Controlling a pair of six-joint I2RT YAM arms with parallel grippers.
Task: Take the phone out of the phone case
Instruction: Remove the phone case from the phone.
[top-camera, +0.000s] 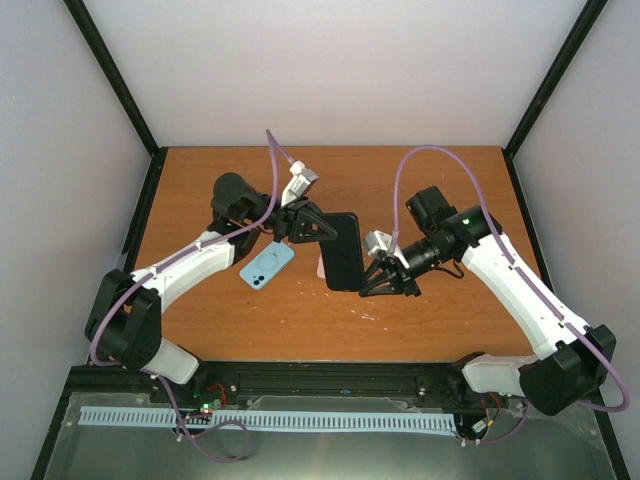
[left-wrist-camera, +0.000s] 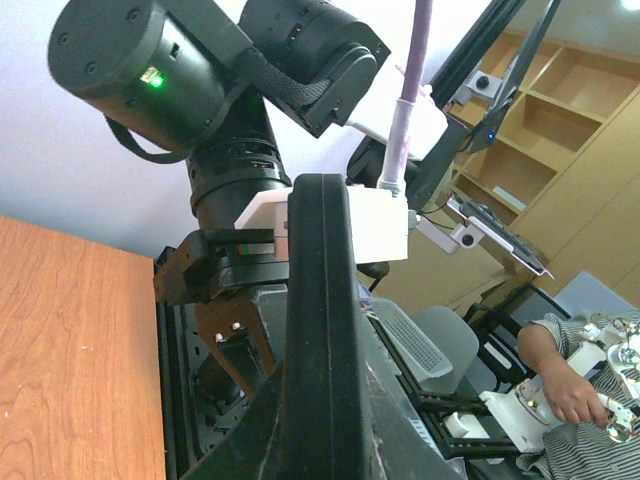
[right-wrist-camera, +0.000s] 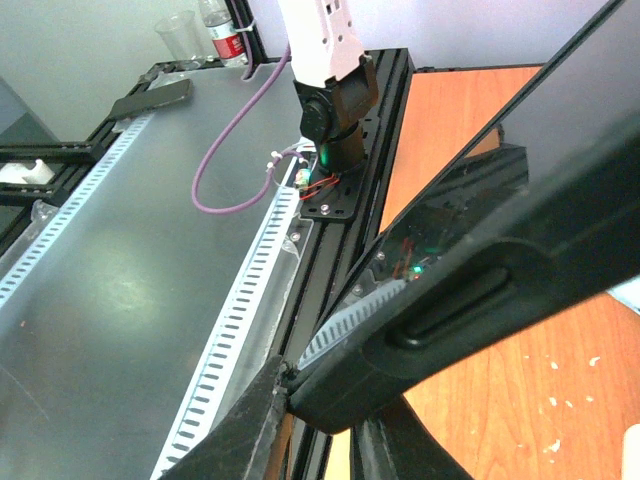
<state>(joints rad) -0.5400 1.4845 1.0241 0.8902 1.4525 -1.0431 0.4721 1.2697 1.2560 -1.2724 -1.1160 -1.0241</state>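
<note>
A black phone (top-camera: 343, 250) in a black phone case (right-wrist-camera: 480, 300) is held off the wooden table between both grippers, its long side running front to back. My left gripper (top-camera: 322, 228) is shut on its left edge; the left wrist view shows that dark edge (left-wrist-camera: 320, 330) running up between the fingers. On the near right corner my right gripper (top-camera: 372, 272) is shut, and in the right wrist view (right-wrist-camera: 320, 420) the case's corner with its moulded button sits between the two fingers. The glossy screen (right-wrist-camera: 470, 190) shows above the case rim.
A light blue case-like piece with a white ring (top-camera: 267, 265) lies flat on the table (top-camera: 200, 180) left of the phone, under the left arm. A small pale object (top-camera: 320, 267) lies partly hidden below the phone. Black frame posts border the table's sides.
</note>
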